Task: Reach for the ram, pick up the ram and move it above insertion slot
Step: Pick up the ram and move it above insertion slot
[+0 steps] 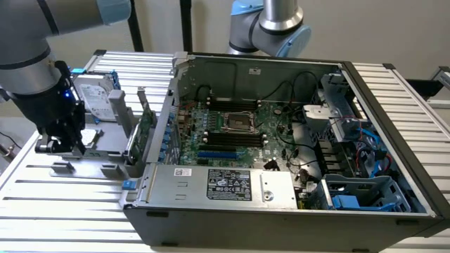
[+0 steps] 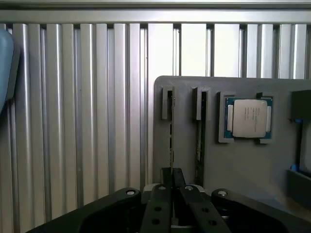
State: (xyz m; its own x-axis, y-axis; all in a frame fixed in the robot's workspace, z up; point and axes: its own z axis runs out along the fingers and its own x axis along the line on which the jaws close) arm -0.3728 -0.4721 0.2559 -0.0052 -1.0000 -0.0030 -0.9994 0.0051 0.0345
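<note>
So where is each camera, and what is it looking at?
Exterior view: off the arm, looks down at the open computer case on the slatted table; the arm and its hand show at the exterior view's left.
Wrist view: on the wrist, looks past the hand at the ram in the grey holder.
Both show the hand, grey holder and slatted table.

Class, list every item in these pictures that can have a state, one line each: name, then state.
ram, on edge, seated in holder groove
tool, apparently shut on the ram
second stick, seated in neighbouring groove
processor, flat in holder pocket
computer case, side panel off, interior exposed
insertion slot, empty
</note>
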